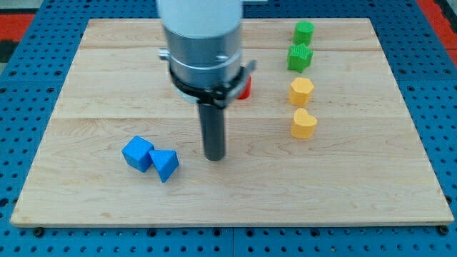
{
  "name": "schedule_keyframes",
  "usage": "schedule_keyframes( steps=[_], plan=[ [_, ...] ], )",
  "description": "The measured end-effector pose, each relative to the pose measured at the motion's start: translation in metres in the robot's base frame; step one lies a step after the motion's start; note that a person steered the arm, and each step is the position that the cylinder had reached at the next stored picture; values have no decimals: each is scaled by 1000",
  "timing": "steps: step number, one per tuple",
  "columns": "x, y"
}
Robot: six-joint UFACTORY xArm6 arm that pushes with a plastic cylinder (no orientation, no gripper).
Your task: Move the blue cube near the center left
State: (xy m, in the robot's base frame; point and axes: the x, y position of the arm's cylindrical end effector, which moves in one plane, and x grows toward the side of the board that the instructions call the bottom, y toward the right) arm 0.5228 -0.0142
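The rod has no fingers to judge; my tip rests lower centre, just right of the blue triangular block touching the blue cube.

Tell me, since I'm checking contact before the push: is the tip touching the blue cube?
No. My tip stands apart to the view's right of the blue triangle, which lies between it and the blue cube.

You have two blue blocks, a cube and a triangular prism; two green blocks; two yellow blocks; one partly hidden red block.
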Motion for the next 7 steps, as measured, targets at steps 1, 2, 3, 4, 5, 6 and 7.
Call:
schedule_keyframes(
  steps=[1, 2, 3, 4, 5, 6, 7],
  plan=[
    [28, -26],
    [37, -73],
    [17, -117],
    [-1, -151],
    [-10, -172],
    [-13, -173],
    [-41, -202]
  ],
)
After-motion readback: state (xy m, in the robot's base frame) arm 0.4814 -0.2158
